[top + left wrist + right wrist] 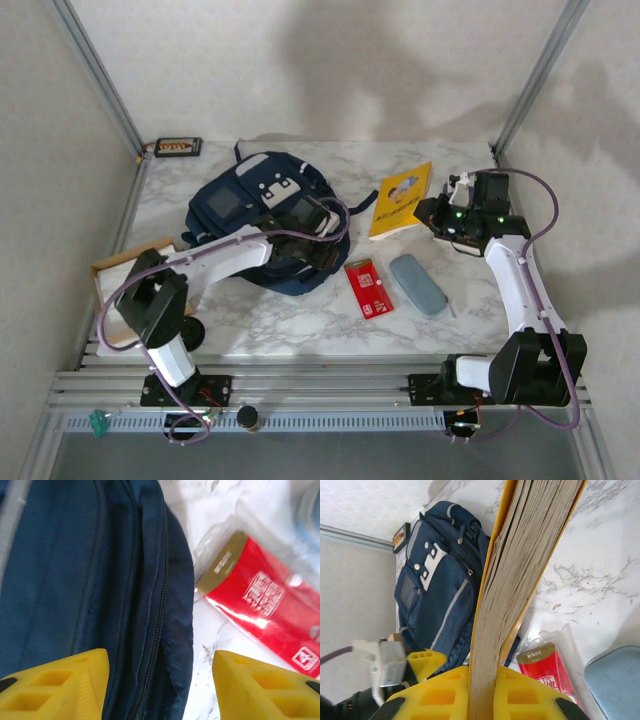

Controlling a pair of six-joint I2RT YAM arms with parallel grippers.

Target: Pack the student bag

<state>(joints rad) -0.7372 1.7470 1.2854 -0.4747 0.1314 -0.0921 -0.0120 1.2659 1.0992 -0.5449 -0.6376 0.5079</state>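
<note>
Student bag (pixel 250 200) lies back-left of centre on the bench (pixel 300 320). Left gripper (pixel 160 685) is spread astride its zipper seam (pixel 157 620), probably to open it. Right gripper (pixel 482 690) pinches the yellow book (pixel 530 555) edge-on, likely for loading.

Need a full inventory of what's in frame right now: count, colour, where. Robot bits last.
student bag: 1, navy with white-grey patches, lying left of centre on the table
book: 1, yellow cover, right of the bag, gripped by the right claw
packet: 1, red in clear wrap, on the table by the bag's right edge
case: 1, grey-blue oblong, just right of the packet
small box: 1, dark with orange inside, past the table's far left corner
flat box: 1, tan, table's left edge, partly behind the left arm
table: 1, white marble
left claw: 1, yellow fingers, open over the bag's zip edge
right claw: 1, yellow fingers, shut on the book
</note>
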